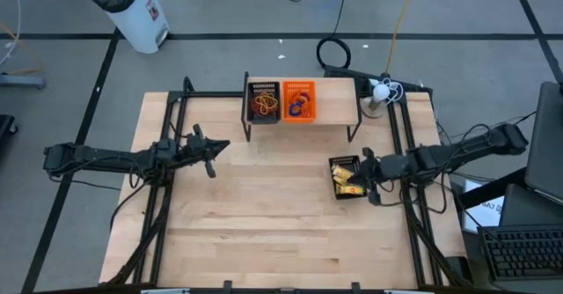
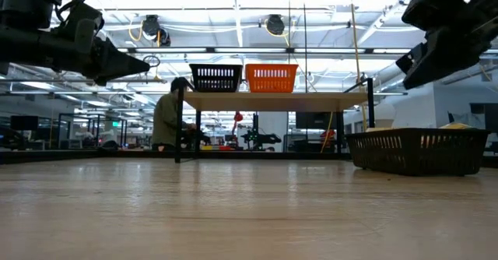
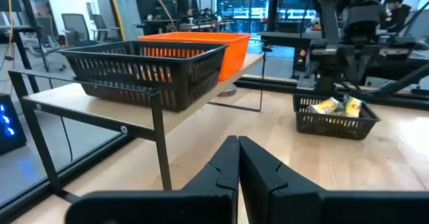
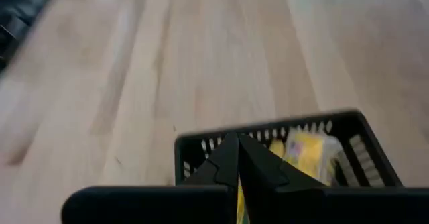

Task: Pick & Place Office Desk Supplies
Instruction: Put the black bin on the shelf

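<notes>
Bright overhead strip lights, glare in low view; right wrist view motion-blurred.

Right gripper: two dark jaws pressed together, tips meeting in a point with no gap, nothing between them. Tips sit over a small black plastic mesh basket with slotted sides. Inside the basket, below the jaw tips, yellow packets lie piled, partly hidden by the jaws; their number is unclear. Basket rests on the light wood-plank counter, which fills the rest of the view with grain running away from the camera. A blurred dark shape shows at one corner, unidentifiable.
</notes>
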`<state>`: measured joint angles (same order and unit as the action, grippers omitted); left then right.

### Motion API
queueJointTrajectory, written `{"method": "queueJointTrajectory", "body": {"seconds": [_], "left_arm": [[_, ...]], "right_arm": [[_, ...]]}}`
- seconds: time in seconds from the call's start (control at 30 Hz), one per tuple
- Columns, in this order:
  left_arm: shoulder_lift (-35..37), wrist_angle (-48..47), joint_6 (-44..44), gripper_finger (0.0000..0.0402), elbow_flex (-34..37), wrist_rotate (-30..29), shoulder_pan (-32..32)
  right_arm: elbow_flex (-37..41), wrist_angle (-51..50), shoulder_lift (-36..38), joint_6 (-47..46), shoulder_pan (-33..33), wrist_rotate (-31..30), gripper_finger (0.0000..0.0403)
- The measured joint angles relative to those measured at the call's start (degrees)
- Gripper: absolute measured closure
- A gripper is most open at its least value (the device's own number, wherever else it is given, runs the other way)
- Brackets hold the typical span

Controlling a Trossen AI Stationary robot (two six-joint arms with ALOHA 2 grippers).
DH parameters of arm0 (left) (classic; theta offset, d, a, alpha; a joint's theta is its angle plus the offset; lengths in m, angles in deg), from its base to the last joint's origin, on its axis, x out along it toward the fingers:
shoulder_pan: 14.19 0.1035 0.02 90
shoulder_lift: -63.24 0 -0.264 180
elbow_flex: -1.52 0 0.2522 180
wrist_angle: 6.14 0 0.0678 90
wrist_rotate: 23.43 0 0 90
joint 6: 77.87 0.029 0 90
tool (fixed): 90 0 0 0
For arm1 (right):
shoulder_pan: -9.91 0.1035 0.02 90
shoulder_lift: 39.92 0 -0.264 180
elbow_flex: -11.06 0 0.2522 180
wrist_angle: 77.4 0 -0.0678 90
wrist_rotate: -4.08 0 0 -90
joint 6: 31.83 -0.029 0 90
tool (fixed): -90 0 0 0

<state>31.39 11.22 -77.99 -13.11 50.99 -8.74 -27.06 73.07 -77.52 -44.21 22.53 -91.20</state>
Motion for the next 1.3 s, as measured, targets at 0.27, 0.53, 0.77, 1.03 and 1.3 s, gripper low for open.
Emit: {"method": "queueJointTrajectory", "body": {"seconds": [0.27, 0.53, 0.77, 1.03, 1.3], "left_arm": [[0.0, -2.8, -0.3, 0.0379, -0.1, 0.0, 0.0], [0.0, -4.5, -0.5, 0.0378, -0.1, 0.1, 0.0], [0.0, -4.4, -1.1, 0.0378, -0.1, 0.4, 0.0], [0.0, -4.4, -1.9, 0.0378, -0.1, 0.5, 0.0], [0.0, -4.3, -3.2, 0.0378, -0.1, 0.5, 0.0]], "right_arm": [[-15.8, -21.0, -15.2, -8.0, 6.5, -3.6, 0.0339], [-26.5, -32.6, -37.4, -9.6, 11.8, -3.6, 0.0232], [-28.1, -30.7, -44.8, -10.5, 14.5, -3.9, 0.0232], [-25.8, -29.5, -46.1, -10.9, 14.2, -3.9, 0.0266], [-21.9, -24.4, -46.1, -11.0, 11.3, -4.0, 0.0324]]}}
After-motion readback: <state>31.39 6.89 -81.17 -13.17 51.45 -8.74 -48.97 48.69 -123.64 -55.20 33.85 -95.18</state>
